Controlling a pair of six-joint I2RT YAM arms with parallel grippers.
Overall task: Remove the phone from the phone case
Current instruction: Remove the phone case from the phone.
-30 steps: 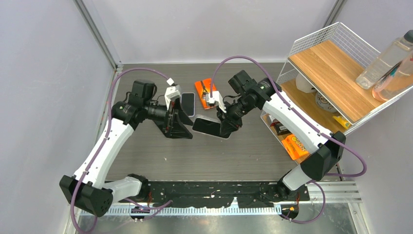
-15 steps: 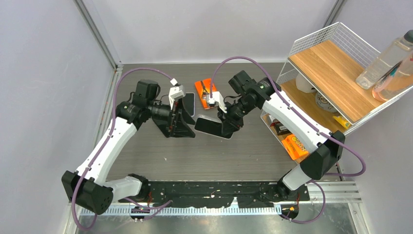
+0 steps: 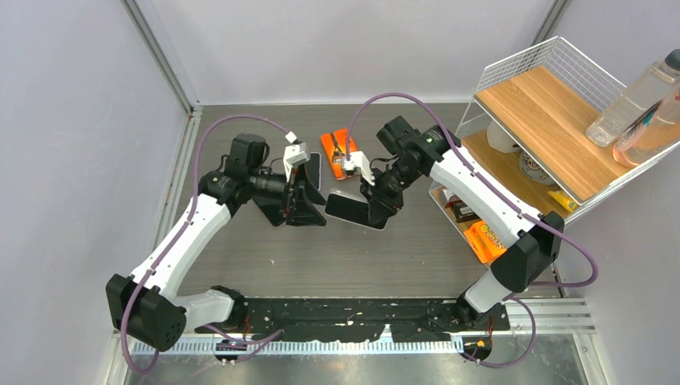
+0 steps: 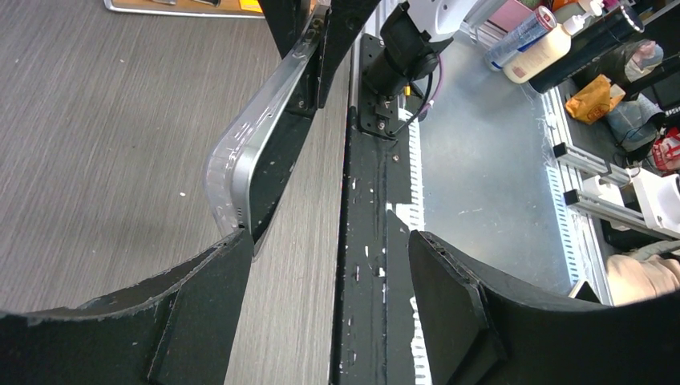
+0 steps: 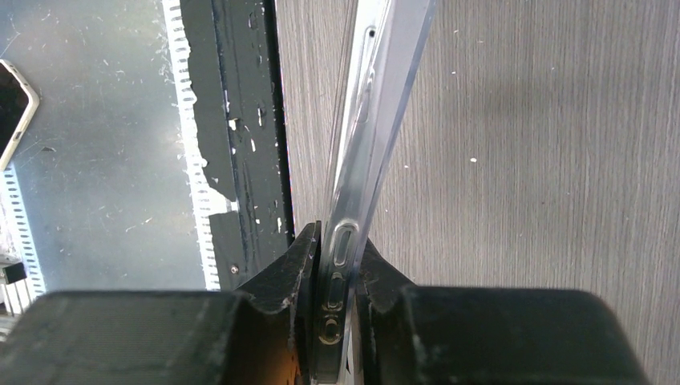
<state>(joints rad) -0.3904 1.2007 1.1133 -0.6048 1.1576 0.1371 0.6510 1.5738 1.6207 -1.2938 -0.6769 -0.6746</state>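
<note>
A dark phone in a clear case (image 3: 351, 209) hangs above the middle of the table, pinched by my right gripper (image 3: 374, 210) at its right end. In the right wrist view the gripper (image 5: 341, 269) is shut on the cased phone's (image 5: 370, 120) edge, by the side buttons. My left gripper (image 3: 311, 207) is open and empty, just left of the phone's free end. In the left wrist view the gripper (image 4: 330, 269) is wide open, and the corner of the cased phone (image 4: 258, 140) lies against the tip of the left finger (image 4: 210, 297).
A second phone (image 3: 312, 167) lies on the table behind my left gripper. An orange packet (image 3: 334, 142) lies at the back centre. A wire shelf (image 3: 553, 104) with wooden boards, bottles (image 3: 633, 96) and snack packets (image 3: 486, 239) stands at the right.
My left gripper has moved right, up to the free end of the phone. My right gripper has shifted slightly right with the phone still in it.
</note>
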